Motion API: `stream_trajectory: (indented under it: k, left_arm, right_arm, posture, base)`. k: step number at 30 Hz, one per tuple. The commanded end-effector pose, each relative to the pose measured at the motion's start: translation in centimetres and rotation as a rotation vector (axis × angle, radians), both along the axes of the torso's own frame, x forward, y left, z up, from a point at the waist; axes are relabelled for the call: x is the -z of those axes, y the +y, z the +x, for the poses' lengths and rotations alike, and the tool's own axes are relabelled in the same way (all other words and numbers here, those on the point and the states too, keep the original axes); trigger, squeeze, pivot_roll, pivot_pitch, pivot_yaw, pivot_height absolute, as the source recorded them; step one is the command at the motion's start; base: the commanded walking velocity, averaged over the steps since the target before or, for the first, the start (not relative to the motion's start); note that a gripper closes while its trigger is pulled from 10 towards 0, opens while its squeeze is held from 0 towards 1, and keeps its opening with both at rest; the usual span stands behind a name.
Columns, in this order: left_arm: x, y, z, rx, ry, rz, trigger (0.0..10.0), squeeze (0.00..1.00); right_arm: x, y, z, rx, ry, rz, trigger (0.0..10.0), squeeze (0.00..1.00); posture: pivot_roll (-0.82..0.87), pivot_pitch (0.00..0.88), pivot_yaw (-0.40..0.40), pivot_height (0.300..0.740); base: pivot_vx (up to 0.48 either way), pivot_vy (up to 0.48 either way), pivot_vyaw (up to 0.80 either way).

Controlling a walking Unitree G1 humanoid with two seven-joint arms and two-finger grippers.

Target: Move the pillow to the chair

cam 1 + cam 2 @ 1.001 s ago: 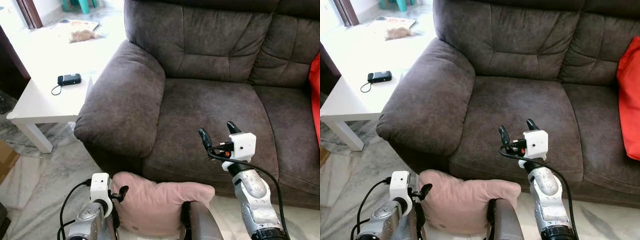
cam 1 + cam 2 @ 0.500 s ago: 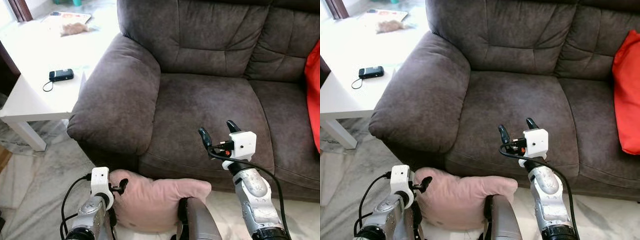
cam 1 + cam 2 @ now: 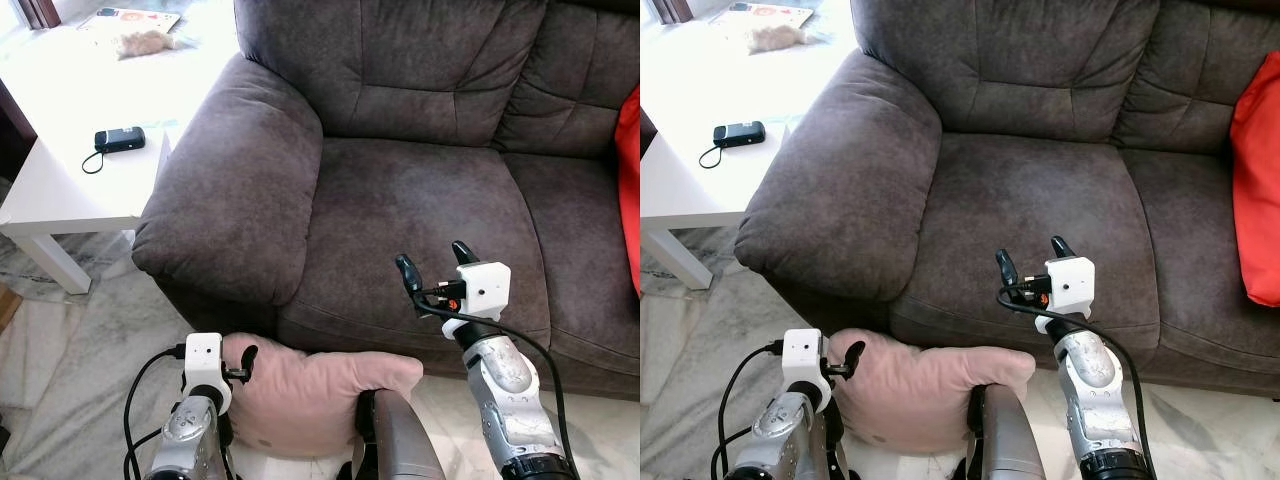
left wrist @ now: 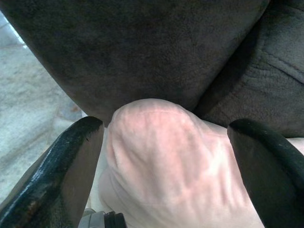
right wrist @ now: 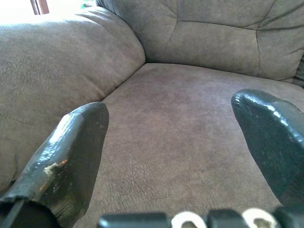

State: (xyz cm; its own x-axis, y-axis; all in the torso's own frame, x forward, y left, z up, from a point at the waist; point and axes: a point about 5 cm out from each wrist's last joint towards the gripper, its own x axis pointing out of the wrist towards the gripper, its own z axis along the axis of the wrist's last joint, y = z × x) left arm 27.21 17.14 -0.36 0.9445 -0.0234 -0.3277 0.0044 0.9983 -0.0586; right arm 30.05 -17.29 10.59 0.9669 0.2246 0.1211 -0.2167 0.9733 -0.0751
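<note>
Here the left hand (image 3: pixel 235 368) is open at the pink pillow (image 3: pixel 310 400) low against the robot's body; the right hand (image 3: pixel 432 268) hangs released over the sofa seat (image 3: pixel 420 220). Reaching step; next, lift the pillow forward onto that seat.

Silver arms, white wrist camera boxes, black cables; right claw (image 3: pixel 433 265) glossy black (scuffed).

Daylight is coming in from the upper left, blowing out the white bench (image 3: pixel 70 190) to near glare. The sofa (image 3: pixel 420 190) is staying evenly lit and sharp, no motion blur in the head views. Deep shadow is sitting under the armrest in the left wrist view. Fingers (image 5: pixel 71 156) are looking soft and out of focus up close.
</note>
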Motion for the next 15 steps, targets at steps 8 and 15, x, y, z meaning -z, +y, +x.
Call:
stream_trajectory:
  k: [8,15]
  left_arm:
    - [0.37,-0.09,-0.48,0.000,0.002,0.003,10.0,0.00]
    - [0.36,-0.24,-0.45,0.005,0.001,-0.001,10.0,0.00]
  right_arm:
    - [-0.34,-0.08,-0.02,0.015,-0.015,0.023,10.0,0.00]
    - [-0.36,-0.06,0.01,0.013,-0.017,0.025,10.0,0.00]
  posture:
    - [-0.03,0.149,-0.075,0.564]
    - [-0.03,0.143,-0.073,0.564]
  base:
    - [0.000,0.000,0.00]
    - [0.000,0.000,0.00]
